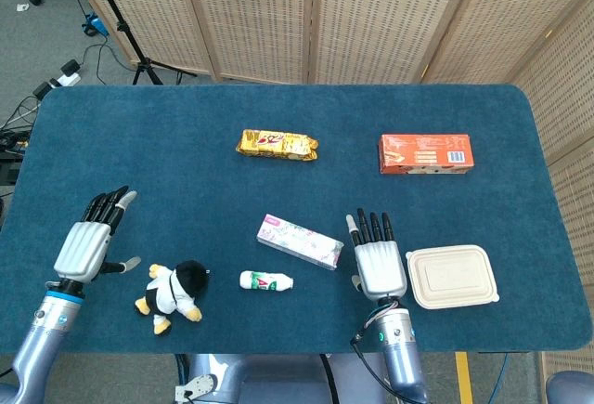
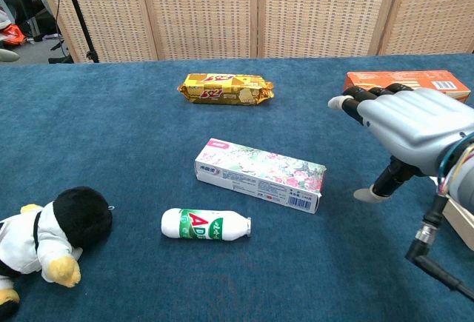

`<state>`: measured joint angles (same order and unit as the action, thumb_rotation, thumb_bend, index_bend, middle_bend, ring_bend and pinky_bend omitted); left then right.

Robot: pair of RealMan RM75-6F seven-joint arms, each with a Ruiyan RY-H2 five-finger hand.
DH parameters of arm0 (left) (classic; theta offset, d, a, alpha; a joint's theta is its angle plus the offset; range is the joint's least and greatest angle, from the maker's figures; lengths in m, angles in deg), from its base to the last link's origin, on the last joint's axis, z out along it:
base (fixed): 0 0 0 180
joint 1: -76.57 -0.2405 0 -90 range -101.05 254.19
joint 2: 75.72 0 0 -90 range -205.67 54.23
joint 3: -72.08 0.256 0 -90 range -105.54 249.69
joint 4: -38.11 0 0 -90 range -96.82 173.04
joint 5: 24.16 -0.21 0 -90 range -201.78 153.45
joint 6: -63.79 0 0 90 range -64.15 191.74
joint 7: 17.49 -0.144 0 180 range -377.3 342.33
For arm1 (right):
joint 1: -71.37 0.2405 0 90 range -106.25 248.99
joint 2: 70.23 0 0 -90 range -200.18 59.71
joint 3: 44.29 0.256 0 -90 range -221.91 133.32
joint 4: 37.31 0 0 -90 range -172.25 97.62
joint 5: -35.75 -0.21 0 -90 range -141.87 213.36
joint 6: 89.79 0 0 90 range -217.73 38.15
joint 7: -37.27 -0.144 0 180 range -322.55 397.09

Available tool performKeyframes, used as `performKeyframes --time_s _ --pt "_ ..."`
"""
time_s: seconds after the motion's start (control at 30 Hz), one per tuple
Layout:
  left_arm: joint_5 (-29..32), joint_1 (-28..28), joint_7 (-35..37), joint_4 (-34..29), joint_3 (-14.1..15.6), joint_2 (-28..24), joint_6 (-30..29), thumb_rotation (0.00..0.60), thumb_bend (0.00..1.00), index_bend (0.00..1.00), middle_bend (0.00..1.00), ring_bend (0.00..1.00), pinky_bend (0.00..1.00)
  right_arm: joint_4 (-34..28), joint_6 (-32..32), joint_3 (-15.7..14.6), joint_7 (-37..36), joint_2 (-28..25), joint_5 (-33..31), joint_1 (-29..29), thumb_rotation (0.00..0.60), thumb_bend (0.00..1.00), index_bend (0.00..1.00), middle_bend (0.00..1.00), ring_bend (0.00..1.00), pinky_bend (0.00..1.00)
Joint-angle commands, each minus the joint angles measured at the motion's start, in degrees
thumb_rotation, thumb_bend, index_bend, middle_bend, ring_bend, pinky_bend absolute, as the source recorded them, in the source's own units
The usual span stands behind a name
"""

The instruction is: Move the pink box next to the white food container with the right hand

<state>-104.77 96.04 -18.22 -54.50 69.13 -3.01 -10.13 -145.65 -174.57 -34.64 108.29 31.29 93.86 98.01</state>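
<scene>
Nearest, a penguin plush toy [image 1: 174, 294] lies at the left and a small white bottle [image 1: 266, 280] lies on its side just right of it. At the near right sits the white food container [image 1: 452, 276], lid closed, so its contents cannot be seen. The right hand [image 1: 379, 262] hovers flat between that container and the pink box [image 1: 300, 241], fingers straight and slightly apart, holding nothing. The pink box lies on the blue table [image 1: 186, 181] just left of the hand, angled, not touching it. At the near left edge the left hand [image 1: 86, 244] is spread and empty. Farther back lie a yellow biscuit packet [image 1: 277, 144] and an orange box [image 1: 425, 153]. The chest view cuts off the container and left hand, but shows the right thumb [image 2: 370, 194] pointing down.
</scene>
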Motion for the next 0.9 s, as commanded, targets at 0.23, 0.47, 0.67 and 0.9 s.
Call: performKeyframes --time_s 0.23,0.47,0.67,0.9 --pt "0.0 -0.1 1.5 -0.4 -0.2 -1.1 0.9 0.600 0.00 0.00 0.00 0.00 0.00 1.3 -0.9 -1.0 0.4 3.2 -0.1 1.3 0.600 0.21 0.02 0.00 0.00 0.00" --pt "-0.6 -0.2 2.5 -0.7 -0.3 -1.9 1.1 0.600 0.00 0.00 0.00 0.00 0.00 4.9 0.6 -0.4 -0.7 6.2 -1.2 2.9 0.600 0.21 0.02 0.00 0.00 0.00" --pt "-0.6 -0.4 3.2 -0.8 -0.5 -2.2 1.1 0.600 0.00 0.00 0.00 0.00 0.00 7.0 1.5 -0.2 -1.3 8.0 -1.8 4.1 0.600 0.21 0.02 0.00 0.00 0.00" --pt "-1.0 -0.5 3.1 -0.9 -0.5 -2.2 1.0 0.600 0.00 0.00 0.00 0.00 0.00 8.9 2.9 0.9 -1.4 9.2 -2.5 5.7 0.600 0.21 0.02 0.00 0.00 0.00"
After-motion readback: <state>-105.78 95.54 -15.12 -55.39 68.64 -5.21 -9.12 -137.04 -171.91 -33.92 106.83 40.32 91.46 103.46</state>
